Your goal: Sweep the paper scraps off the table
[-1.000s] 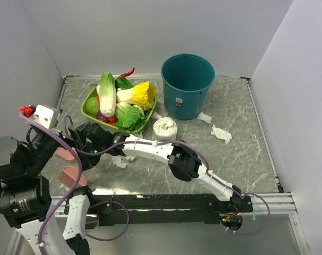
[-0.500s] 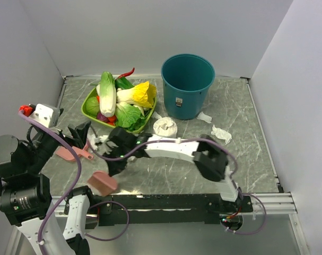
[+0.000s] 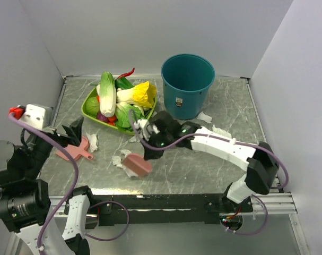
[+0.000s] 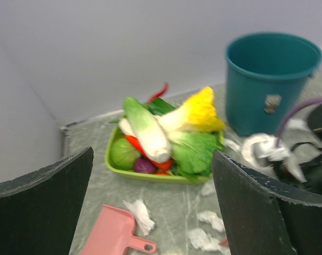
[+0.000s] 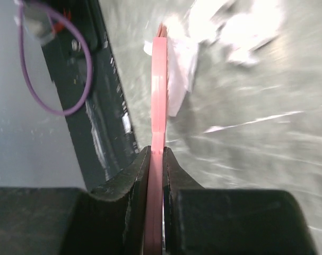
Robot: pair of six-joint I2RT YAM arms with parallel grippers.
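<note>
My right gripper [image 3: 146, 144] [image 5: 156, 151] is shut on a pink brush [image 3: 137, 164] [image 5: 158, 90], seen edge-on in the right wrist view. The brush head hangs over the grey marble table [image 3: 203, 164], above a white paper scrap [image 3: 120, 159] [image 5: 179, 69]. More scraps lie beyond it [image 5: 224, 26]. Another scrap [image 3: 92, 141] [image 4: 139, 215] lies against the pink dustpan [image 3: 70, 149] [image 4: 110, 236]. Two more scraps [image 3: 206, 117] [image 3: 222, 133] lie right of the bucket. My left gripper [image 3: 73, 132] [image 4: 155, 212] is open and empty above the dustpan.
A green tray of vegetables [image 3: 118, 103] [image 4: 161, 175] stands at the back left. A teal bucket [image 3: 187, 85] [image 4: 269, 79] stands at the back centre. A white tissue roll [image 4: 261, 149] stands by my right gripper. A black rail [image 3: 166, 202] runs along the front edge.
My right arm has swung from the far left to the table's middle, carrying the pink brush from the front left edge to above the scrap. My left gripper has drawn back slightly to the left.
</note>
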